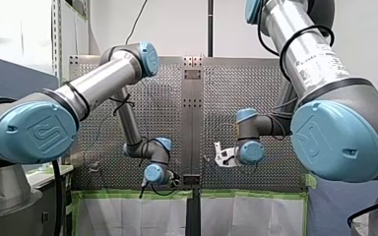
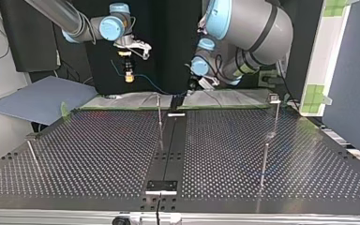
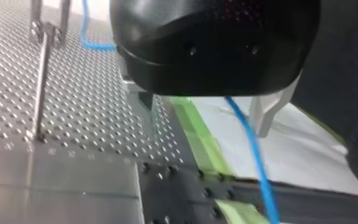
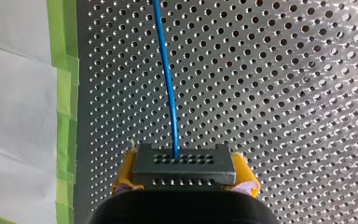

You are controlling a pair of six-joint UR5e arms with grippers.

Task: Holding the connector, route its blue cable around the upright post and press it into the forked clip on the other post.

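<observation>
2 grippers, taken across the top view from its left. First my right gripper [image 2: 129, 77], hung above the far edge of the perforated table [image 2: 98, 150], yellow pads [image 4: 123, 173] pinched on the 2 short ends of the black connector [image 4: 184, 167]. Out of the connector's face, 1 thin blue cable [image 4: 168, 84], sagging rightward in the top view, beyond a fork-topped post [image 2: 159, 117] at the middle seam. Next my left gripper [image 3: 205, 116], metal fingers [image 3: 265, 112] spread wide, the cable running loose through the gap and clamped by nothing. Furthest right, a slim post [image 2: 276, 117] with a small clip [image 2: 275, 98] on top; fork too small to make out there. Judged light and limp: likely to trail the connector, droop without tension and slip off a post if left slack. Best carried by the rigid connector body, as now. For the press into the fork, better to pinch the cable itself just beside the clip, gently, against kinking.
</observation>
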